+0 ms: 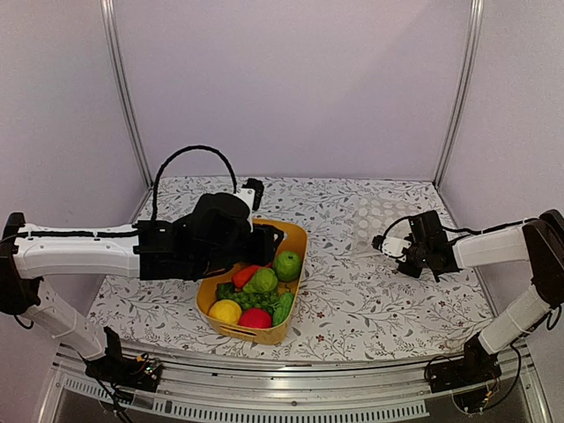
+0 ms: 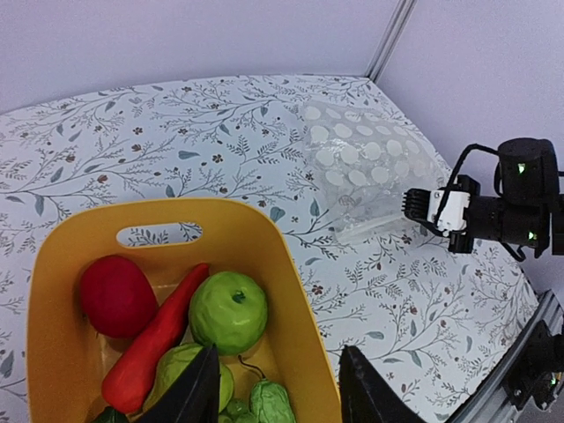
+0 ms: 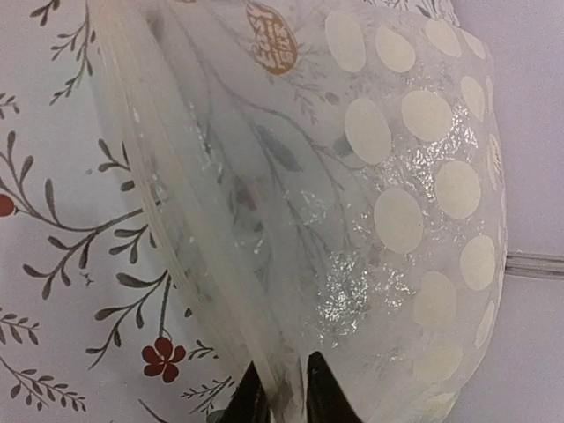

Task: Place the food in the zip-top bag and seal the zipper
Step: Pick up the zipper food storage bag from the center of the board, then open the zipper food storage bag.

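Note:
The food lies in a yellow basket [image 1: 249, 334]: a green apple [image 2: 227, 310], a red chili [image 2: 154, 348], a red fruit [image 2: 115, 295], a yellow fruit [image 1: 225, 310] and green grapes [image 1: 247, 298]. My left gripper [image 2: 278, 392] hangs open over the basket's far right corner, its fingers clear of the wall. The zip-top bag [image 1: 377, 216], clear with white dots, lies flat at the right. My right gripper [image 3: 286, 401] is shut on the bag's near edge, beside the zipper strip [image 3: 189, 238]. The bag holds no food.
The table carries a floral cloth [image 1: 352, 300]. Metal frame posts [image 1: 123, 88] stand at the back corners against plain walls. The basket sits between the two arms, a hand's width left of the bag.

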